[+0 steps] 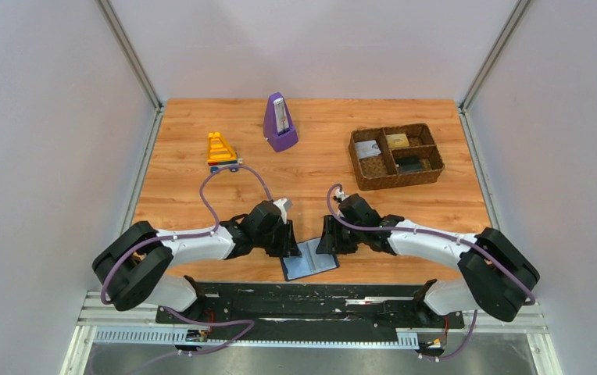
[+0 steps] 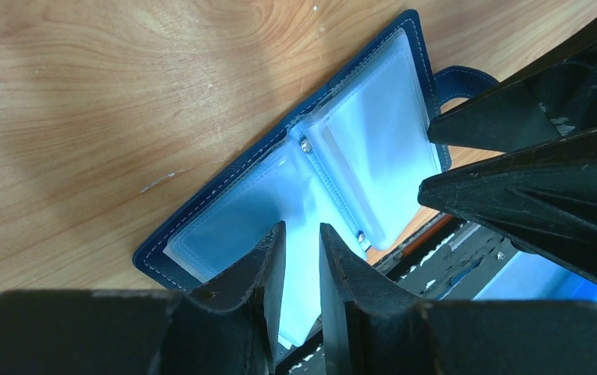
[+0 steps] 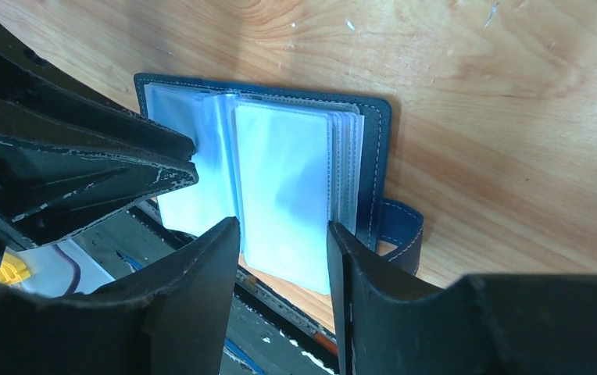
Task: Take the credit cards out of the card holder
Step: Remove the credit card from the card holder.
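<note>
Card holder [image 1: 309, 261] lay open, sleeves up, at the near edge of the table [image 1: 319, 187], between both arms. Left pincer [image 2: 302, 230] was nearly closed with a thin gap, over the left page; couldn't tell if it pinched a sleeve. Right pincer [image 3: 283, 226] was partly open over the right-hand sleeves, gripping nothing.

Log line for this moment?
card holder open, visible sleeves look empty | left gripper slightly open over one page | right gripper open over pages

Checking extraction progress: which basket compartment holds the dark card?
The near-right compartment of the woven basket holds the dark card; the whitish card sits in the long left compartment and the gold-tan card in the far-right one.
</note>
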Robot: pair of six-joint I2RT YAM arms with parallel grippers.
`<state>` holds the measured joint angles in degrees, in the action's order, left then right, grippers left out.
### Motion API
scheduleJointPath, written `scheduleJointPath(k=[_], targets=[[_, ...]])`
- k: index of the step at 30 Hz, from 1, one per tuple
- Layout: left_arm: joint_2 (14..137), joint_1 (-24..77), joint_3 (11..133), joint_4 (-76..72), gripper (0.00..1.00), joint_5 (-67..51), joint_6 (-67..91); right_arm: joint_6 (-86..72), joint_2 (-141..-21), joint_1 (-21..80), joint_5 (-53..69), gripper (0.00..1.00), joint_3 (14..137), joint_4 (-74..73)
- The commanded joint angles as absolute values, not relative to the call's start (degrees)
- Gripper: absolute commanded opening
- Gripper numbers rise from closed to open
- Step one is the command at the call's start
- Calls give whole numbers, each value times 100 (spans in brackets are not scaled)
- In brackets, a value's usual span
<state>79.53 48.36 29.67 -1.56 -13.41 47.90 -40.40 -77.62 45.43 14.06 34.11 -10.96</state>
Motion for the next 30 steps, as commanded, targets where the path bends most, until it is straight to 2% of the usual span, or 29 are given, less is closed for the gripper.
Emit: scheduleJointPath(k=[1, 22, 30], targets=[[8029, 4852, 2846, -196, 31, -1144, 4724, -4052, -7854, 4527, 1525, 47, 3419, -790], [7902, 4852, 2749, -275, 32, -1143, 4848, -4231, -7757, 4518, 2481, 46, 3272, 90], [6997, 4843, 2737, 296, 37, -735, 5090, -4378, -7814, 4518, 2888, 46, 3223, 517]])
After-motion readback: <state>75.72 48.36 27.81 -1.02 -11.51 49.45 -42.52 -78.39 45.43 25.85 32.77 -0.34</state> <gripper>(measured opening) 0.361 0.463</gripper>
